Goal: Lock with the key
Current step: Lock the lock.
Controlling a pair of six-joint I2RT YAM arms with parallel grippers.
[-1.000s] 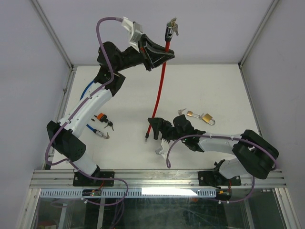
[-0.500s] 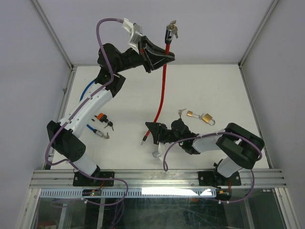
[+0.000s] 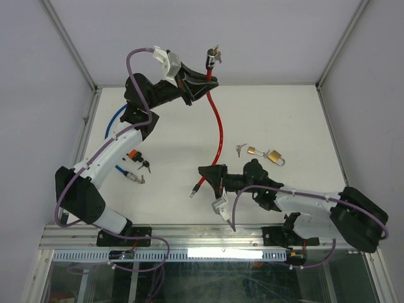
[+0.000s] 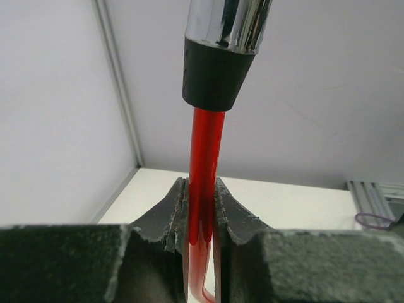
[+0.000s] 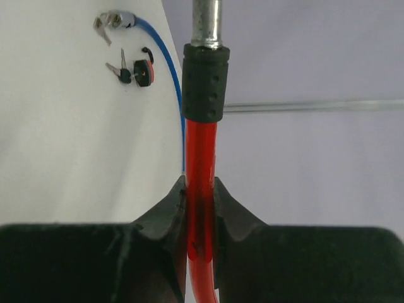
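Left side of the desk [image 3: 170, 126]: blue cable lock [image 3: 116, 120] plus orange-tagged keys [image 3: 134, 154], both lying flat and not in play.

Left claw [image 3: 201, 85] is up high over the far edge, pinched nearly shut on the red cable [image 3: 219, 129] just below the lock barrel [image 3: 210, 59]. Its wrist view shows both pads hard against the red sheath, under the black collar and chrome body. A key bunch [image 3: 218, 57] sticks out at the barrel's top, so a key looks seated in the cylinder; can't confirm from here.

The cable drops in a curve to the right claw [image 3: 212, 177], low over the desk. That claw is clamped tight on the same cable just behind the pin end [image 3: 194, 191]. Its wrist view shows the black ribbed sleeve and bare metal pin standing out past the fingertips.

Further right, two brass padlocks [image 3: 268, 154] and a small loose key [image 3: 238, 149] lie on the desk.

Step as I read it: both cable ends in hand, loop not yet closed.

Next move calls for bringing pin and barrel together — line the pin up with the barrel's socket and push it home. After that the key needs turning, which means one claw has to let go and regrip. The socket side of the barrel isn't visible in any view — alignment is the hard part.
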